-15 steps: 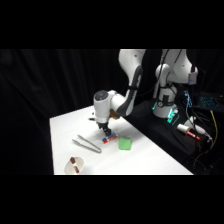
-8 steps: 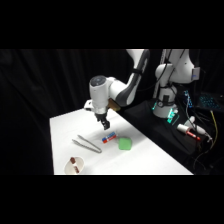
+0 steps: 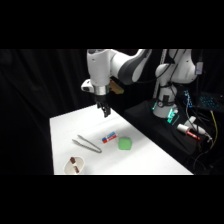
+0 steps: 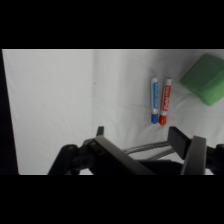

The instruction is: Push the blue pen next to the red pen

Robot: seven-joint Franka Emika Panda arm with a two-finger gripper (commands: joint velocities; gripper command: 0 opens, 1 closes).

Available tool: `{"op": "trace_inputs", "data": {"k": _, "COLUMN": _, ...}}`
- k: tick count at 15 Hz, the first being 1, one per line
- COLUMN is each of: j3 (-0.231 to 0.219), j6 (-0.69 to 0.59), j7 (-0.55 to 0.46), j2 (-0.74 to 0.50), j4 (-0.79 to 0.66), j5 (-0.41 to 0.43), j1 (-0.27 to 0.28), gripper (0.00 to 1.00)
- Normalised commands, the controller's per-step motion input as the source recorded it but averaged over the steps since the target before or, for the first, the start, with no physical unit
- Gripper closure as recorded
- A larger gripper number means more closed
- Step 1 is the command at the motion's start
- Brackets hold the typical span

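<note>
Below the raised, empty claw [image 3: 105,112] — fingers apart — short blue pen [image 4: 155,100] and red pen [image 4: 165,100] lie side by side, touching.

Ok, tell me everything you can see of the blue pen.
The blue pen is a short, stubby marker, blue at one end and whitish at the other with a blue label between, seemingly plastic. It lies flat on the white table, parallel to the red pen and right beside it; whether they touch is unclear. The green block sits apart, past the red pen. The gripper is raised above, not touching it.
</note>
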Motion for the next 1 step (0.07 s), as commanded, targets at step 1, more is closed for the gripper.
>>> {"op": "trace_inputs", "data": {"k": 1, "j3": 0.173, "j6": -0.20, "j7": 0.03, "j2": -0.23, "j4": 0.03, "j5": 0.162, "j1": -0.144, "gripper": 0.00}}
